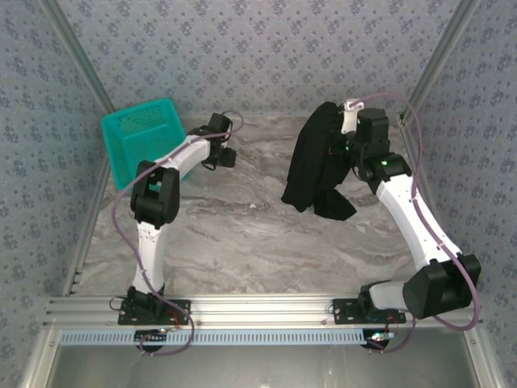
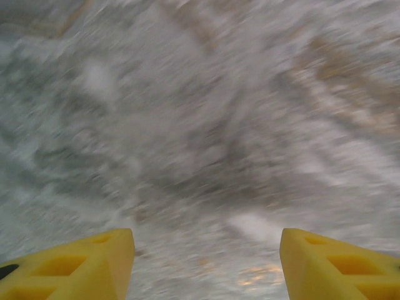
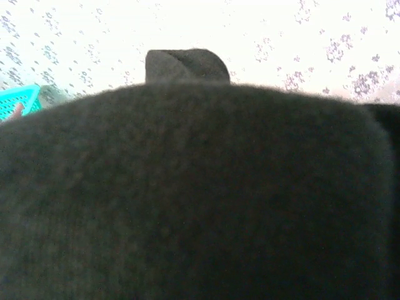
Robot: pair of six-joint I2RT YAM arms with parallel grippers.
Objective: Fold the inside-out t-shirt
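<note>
The right fingers clench the black t-shirt, which hangs bunched at upper right, its lower end on the bench. The left fingers, spread and empty near the basket, would best catch a free lower corner and draw the cloth flat.

The near and middle stretch of the table is bare marble, and you can pass freely between the two arms. The teal basket blocks the far left corner. At the far right, the black t-shirt hangs bunched down to the tabletop and closes that side. Under your left gripper, the marble between the spread fingers is bare. Patterned walls shut in the back and both sides.
</note>
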